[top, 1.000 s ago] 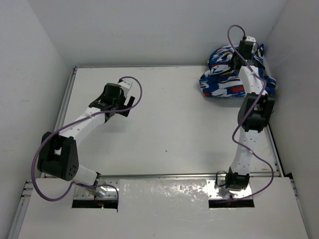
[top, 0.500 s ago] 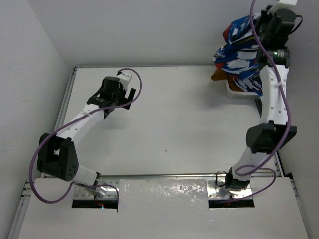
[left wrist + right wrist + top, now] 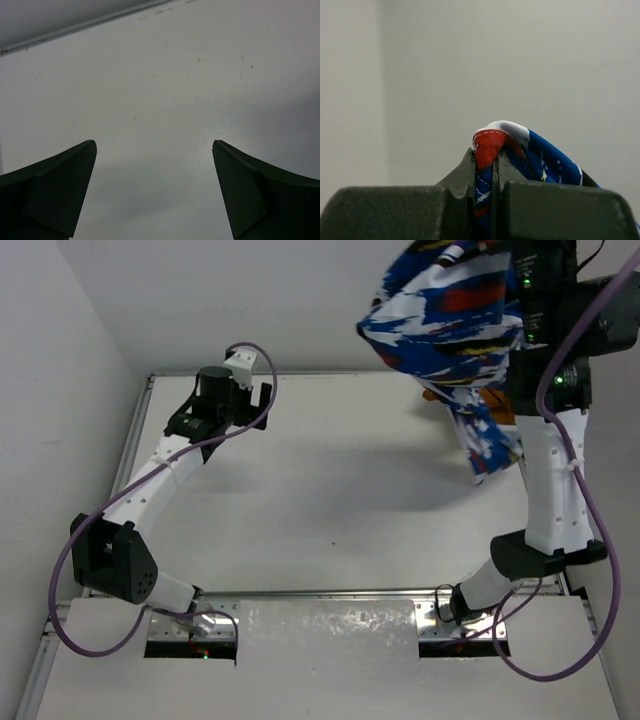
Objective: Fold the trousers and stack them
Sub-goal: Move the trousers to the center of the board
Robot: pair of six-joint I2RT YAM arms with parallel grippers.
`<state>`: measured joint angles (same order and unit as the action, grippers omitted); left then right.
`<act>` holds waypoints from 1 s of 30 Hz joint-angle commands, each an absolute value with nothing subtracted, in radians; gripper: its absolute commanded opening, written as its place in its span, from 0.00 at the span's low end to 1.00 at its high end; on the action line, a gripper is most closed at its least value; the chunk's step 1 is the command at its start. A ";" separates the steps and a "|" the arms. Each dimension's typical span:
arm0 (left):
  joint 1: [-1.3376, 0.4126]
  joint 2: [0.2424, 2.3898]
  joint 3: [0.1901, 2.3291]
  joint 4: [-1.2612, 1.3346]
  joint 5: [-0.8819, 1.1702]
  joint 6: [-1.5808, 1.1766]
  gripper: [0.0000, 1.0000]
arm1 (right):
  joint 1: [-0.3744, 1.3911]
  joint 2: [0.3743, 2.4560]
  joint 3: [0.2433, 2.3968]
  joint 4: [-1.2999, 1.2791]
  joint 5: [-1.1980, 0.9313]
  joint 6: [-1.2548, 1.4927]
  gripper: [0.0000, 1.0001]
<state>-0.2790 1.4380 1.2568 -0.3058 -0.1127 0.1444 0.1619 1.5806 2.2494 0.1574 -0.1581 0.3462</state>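
Observation:
The royal blue trousers with white, red and black patches hang in the air at the back right, one end trailing down to about the table's right side. My right gripper is shut on a fold of the trousers, held high above the table; in the top view its fingers are out of the frame. My left gripper is open and empty near the table's back left, its fingers spread wide over bare white surface.
An orange-brown thing peeks out behind the hanging fabric at the back right. White walls close in the table at the back and both sides. A raised rail runs along the table's near edge.
My right arm has lifted the trousers off the back right corner and swung them up and to the left. My left gripper has moved a little toward the back.

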 commanded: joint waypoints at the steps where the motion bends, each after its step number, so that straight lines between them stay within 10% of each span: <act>1: -0.255 1.404 1.347 -0.308 -0.129 0.089 1.00 | 0.351 1.650 2.405 0.442 -0.226 0.410 0.00; 15: -0.035 1.405 1.448 -0.361 -0.210 0.095 1.00 | 0.511 1.865 2.010 -0.068 0.144 0.330 0.00; 18: -0.029 1.426 1.474 -0.370 -0.192 0.121 1.00 | 0.471 2.014 2.043 -0.280 0.134 0.308 0.26; 22: -0.086 1.453 1.502 -0.495 -0.054 0.309 0.97 | 0.369 2.239 2.230 -0.589 0.005 0.374 0.99; 30: -0.258 1.340 1.125 -0.900 0.126 0.630 0.91 | 0.327 2.025 1.813 -0.495 0.037 0.315 0.99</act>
